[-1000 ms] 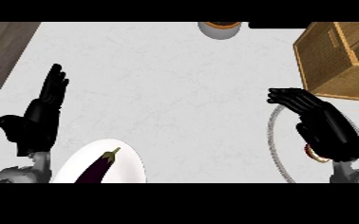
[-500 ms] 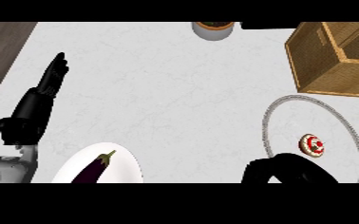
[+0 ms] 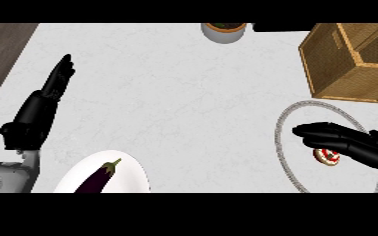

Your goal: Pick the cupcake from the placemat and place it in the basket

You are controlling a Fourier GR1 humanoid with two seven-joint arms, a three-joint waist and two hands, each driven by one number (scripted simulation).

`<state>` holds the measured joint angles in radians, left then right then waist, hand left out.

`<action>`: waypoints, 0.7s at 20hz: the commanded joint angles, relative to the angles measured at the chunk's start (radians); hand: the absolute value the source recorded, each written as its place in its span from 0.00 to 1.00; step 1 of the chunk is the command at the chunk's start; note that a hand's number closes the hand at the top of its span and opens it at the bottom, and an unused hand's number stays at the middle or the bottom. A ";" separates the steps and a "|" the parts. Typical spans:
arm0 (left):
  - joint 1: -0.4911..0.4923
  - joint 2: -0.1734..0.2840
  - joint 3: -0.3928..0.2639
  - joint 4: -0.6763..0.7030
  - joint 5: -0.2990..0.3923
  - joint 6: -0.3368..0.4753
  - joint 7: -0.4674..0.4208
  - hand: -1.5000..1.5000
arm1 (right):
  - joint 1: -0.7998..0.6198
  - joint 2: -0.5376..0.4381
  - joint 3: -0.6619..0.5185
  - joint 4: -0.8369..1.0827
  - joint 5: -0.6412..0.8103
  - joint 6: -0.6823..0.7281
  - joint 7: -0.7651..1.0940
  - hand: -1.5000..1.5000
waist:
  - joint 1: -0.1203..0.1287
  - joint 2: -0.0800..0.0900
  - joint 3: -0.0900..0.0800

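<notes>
The cupcake (image 3: 325,157), white with red topping, sits on a round grey-rimmed placemat (image 3: 281,136) at the lower right. My right hand (image 3: 336,138) comes in from the right edge and hovers just over the cupcake, fingers extended leftward and slightly curled, partly hiding it. It holds nothing. The wicker basket (image 3: 343,60) stands at the upper right, beyond the placemat. My left hand (image 3: 40,109) rests open at the left edge, fingers pointing up.
A white plate (image 3: 133,172) bearing a purple eggplant (image 3: 97,178) lies at the bottom left. A small pot (image 3: 224,31) stands at the counter's far edge. A dark strip marks the counter's left edge.
My right hand dropped out toward the bottom edge half a second ago and has now come back in from the right, over the cupcake. The view shifted slightly; the left hand stays resting.
</notes>
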<state>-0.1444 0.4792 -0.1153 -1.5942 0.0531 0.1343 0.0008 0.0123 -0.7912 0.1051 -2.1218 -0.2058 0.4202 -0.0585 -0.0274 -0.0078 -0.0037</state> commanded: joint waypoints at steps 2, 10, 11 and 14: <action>-0.042 0.005 0.005 0.024 0.005 -0.022 -0.005 0.50 | -0.139 -0.277 -0.103 -0.034 0.112 0.167 0.061 0.00 | 0.021 0.008 -0.002; -0.068 -0.009 0.014 0.040 0.020 -0.061 -0.014 0.50 | -0.269 -0.454 -0.029 0.084 0.186 0.465 -0.018 0.00 | 0.060 0.017 0.003; -0.038 -0.026 -0.001 0.077 -0.007 -0.062 -0.065 0.50 | -0.272 -0.438 -0.025 0.078 0.210 0.479 -0.020 0.00 | 0.048 0.014 0.003; -0.069 -0.033 0.002 0.044 -0.032 -0.038 -0.014 0.50 | -0.290 -0.410 0.040 0.133 0.360 0.514 -0.083 0.00 | 0.053 0.015 0.004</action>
<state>-0.1802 0.4578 -0.1158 -1.5534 0.0387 0.0936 -0.0342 -0.2219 -1.2152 0.0772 -2.0544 0.0287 0.8775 -0.1026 0.0163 0.0041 -0.0010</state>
